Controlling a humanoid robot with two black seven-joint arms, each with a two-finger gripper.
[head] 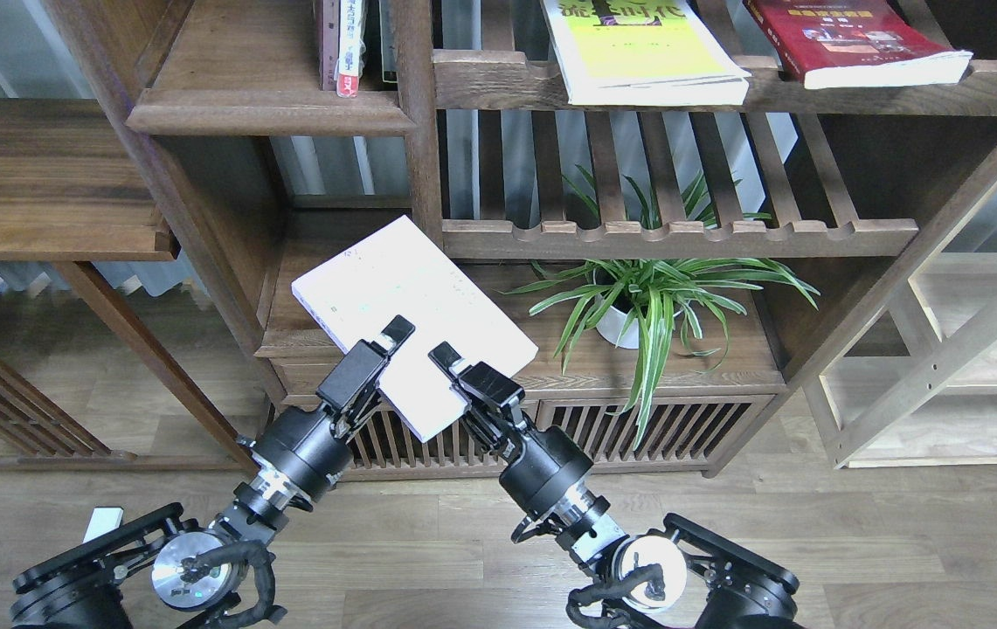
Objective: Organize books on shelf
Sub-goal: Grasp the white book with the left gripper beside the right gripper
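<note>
The white book (411, 306) hangs tilted in front of the bookcase, over its lower left compartment. My right gripper (456, 371) is shut on the book's near edge. My left gripper (386, 348) is at the book's near left corner with one finger (398, 331) lying over the cover; its other finger is hidden. The yellow-green book (638, 52) and the dark red book (848, 39) lie flat on the slatted top shelf at the right. The solid-plank shelf (271, 109) with a rounded front edge is at the upper left.
Narrow upright books (341, 52) stand at the right end of the plank shelf. A potted spider plant (651, 293) stands on the lower board to the right of the white book. A vertical post (419, 131) and a scalloped slatted shelf (681, 231) are just behind the book.
</note>
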